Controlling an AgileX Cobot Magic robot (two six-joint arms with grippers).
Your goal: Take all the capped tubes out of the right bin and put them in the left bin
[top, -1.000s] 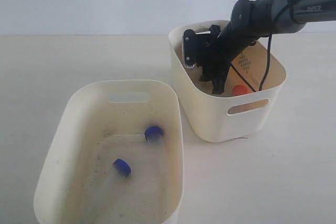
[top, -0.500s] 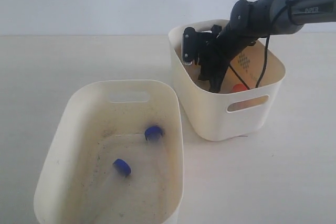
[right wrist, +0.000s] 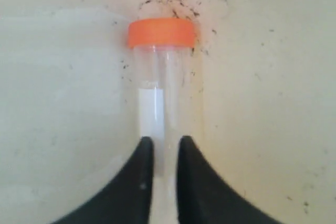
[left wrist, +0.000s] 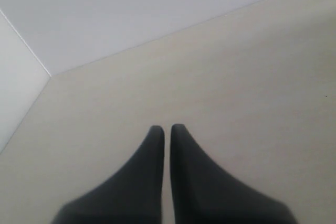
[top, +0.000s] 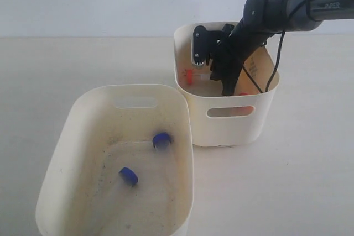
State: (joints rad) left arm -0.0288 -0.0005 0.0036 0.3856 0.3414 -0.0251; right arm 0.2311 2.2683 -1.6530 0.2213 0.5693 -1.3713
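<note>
The right bin (top: 232,131) stands behind and to the right of the grime-speckled left bin (top: 133,89). My right gripper (top: 212,73) reaches down into the right bin. It is closing on the lower end of a clear capped tube (right wrist: 160,103) that has a white label patch. That tube's orange cap (top: 188,75) (right wrist: 161,32) is against the bin's left inner wall. A second orange cap (top: 241,110) shows through the slot handle. Two blue-capped tubes (top: 161,140) (top: 129,176) lie on the left bin's floor. My left gripper (left wrist: 167,128) is shut and holds nothing, over bare table.
The right arm (top: 287,9) and its cable come in from the upper right over the right bin's rim. A pale tabletop (top: 287,192) surrounds both bins. The two bins stand almost touching at their near corners.
The right bin has slid left and turned, so its slot handle faces further left. The orange cap of the tube at my right gripper now shows at the bin's left wall.
</note>
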